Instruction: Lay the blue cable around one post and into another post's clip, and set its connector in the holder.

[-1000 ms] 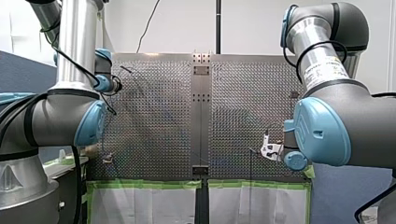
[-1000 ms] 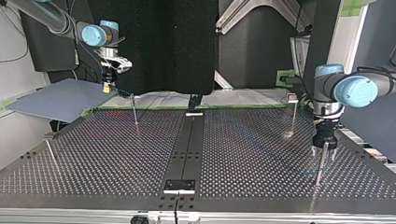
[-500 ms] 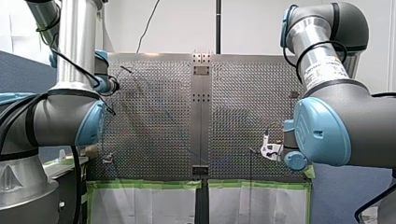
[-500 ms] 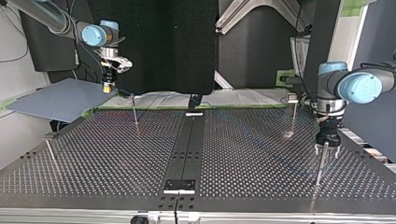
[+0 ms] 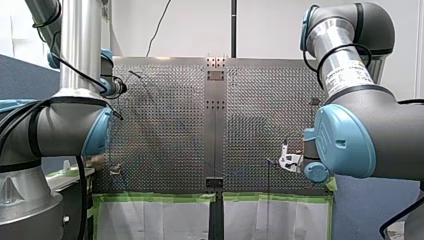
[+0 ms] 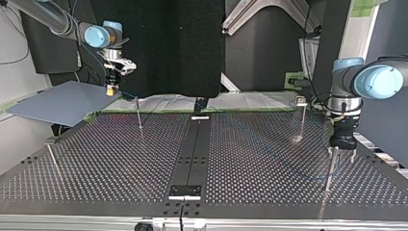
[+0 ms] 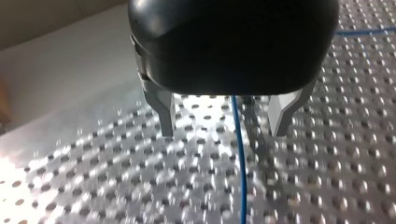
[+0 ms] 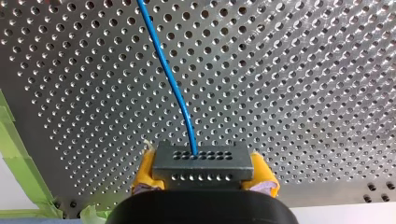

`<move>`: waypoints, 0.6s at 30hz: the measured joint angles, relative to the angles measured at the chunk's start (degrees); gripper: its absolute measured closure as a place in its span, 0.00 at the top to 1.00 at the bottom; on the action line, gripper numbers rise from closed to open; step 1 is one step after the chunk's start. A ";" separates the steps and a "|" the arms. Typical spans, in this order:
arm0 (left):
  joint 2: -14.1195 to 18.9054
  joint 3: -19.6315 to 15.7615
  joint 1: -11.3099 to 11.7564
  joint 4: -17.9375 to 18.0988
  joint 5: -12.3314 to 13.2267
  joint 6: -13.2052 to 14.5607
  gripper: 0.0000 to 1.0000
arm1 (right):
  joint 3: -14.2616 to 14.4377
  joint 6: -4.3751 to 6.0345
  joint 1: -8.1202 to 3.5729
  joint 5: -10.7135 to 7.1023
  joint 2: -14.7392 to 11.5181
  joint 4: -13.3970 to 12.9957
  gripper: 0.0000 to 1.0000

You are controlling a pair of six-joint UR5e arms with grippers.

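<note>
My L gripper [image 7: 223,133] is spread w/ the blue cable [image 7: 239,158] running between its fingers; my R gripper [image 8: 204,171] is clamped on the connector [image 8: 203,160].

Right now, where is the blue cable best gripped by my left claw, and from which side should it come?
Best is probably the straight stretch of blue cable that passes through my open left claw, coming straight down from above. The cable is thin and roughly centred there; my right claw holds the connector end.
</note>
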 joint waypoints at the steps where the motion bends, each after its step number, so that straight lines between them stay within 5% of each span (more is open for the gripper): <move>1: 0.41 -0.12 -0.07 0.03 0.44 -0.04 1.00 | 0.00 0.00 0.00 0.00 0.00 0.00 0.00; 18: 6.96 -4.72 0.21 -0.19 2.68 0.16 1.00 | 0.00 -0.09 0.06 0.00 0.00 0.09 0.00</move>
